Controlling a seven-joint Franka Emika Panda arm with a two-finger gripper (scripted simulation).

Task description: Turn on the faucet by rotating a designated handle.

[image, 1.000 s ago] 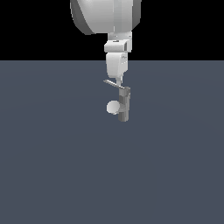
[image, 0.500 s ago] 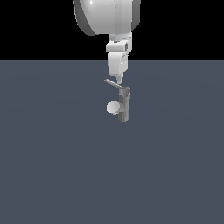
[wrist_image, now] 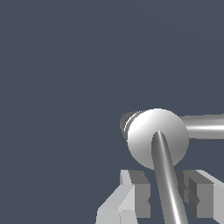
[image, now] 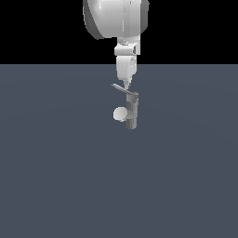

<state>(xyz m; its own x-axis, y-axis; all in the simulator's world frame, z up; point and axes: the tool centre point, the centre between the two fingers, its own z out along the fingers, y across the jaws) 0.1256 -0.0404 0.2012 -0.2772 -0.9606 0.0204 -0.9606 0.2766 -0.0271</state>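
Wrist view | gripper (wrist_image: 166, 199) fingers spread open, straddling handle (wrist_image: 165, 183) | faucet (image: 132, 110) alone on grey floor (image: 56, 176)

Flat, even synthetic light, fairly dim; worktop (image: 56, 176) uniform slate, no cast shadows. Soft specular sheen on the faucet (wrist_image: 157, 139) cap and handle (wrist_image: 168, 192). Sharp renders, slightly pixelated edges, no blur.

the faucet (image: 132, 111) is a short dark grey post standing upright on the bench, a pale round ball on its side toward the exterior view's left. the handle (image: 122, 88), a thin flat grey bar, slants up from the post's top, also leftward.
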